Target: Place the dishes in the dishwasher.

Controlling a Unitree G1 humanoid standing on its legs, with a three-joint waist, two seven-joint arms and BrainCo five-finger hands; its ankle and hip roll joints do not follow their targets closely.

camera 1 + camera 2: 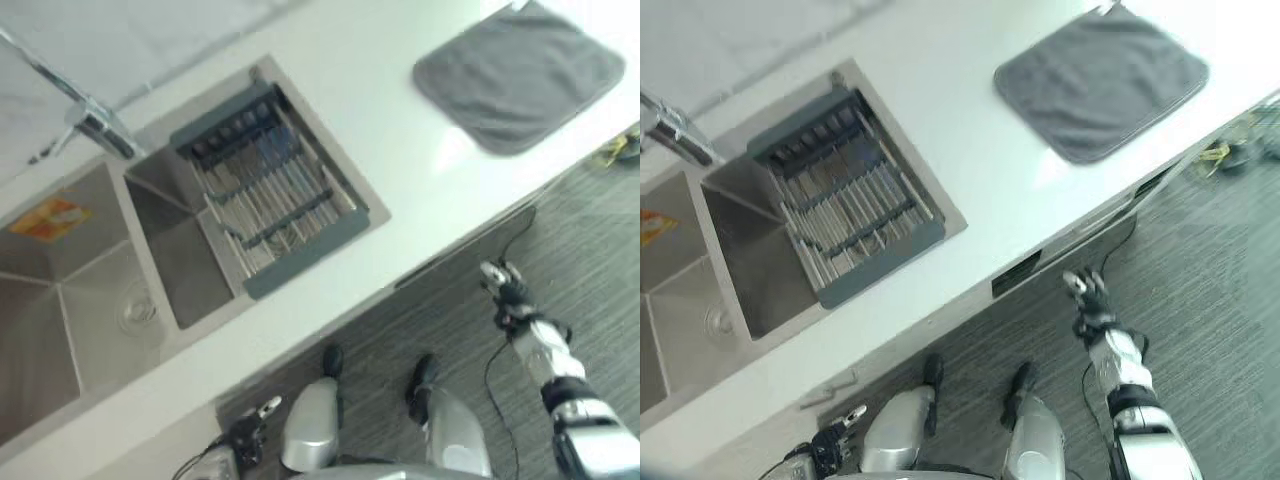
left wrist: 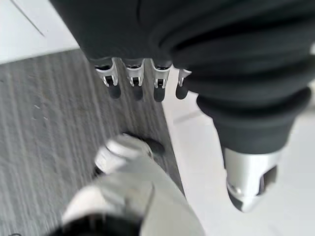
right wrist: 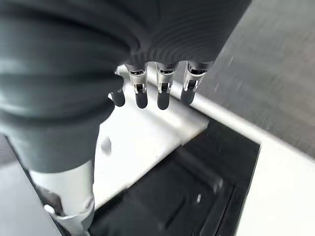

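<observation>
A white countertop point(image 1: 420, 190) holds a grey square mat point(image 1: 520, 75) lying flat near its far end. A steel double sink point(image 1: 90, 300) is set into it, with a grey slatted drying rack point(image 1: 270, 185) resting across one basin beside the faucet point(image 1: 85, 115).

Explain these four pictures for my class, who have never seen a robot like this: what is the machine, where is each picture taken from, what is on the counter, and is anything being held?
It is a two-legged humanoid robot. Two pictures come from the twin cameras on its head, looking down at a kitchen. Two come from cameras on its wrists, looking along each hand. The white counter has a steel sink with a tap, a dish rack set across one side of the sink, and a grey mat. The right hand hangs below the counter edge, near a dark opening there. The left hand is low by the robot's side. Both hands' fingers look relaxed, and they hold nothing.
</observation>
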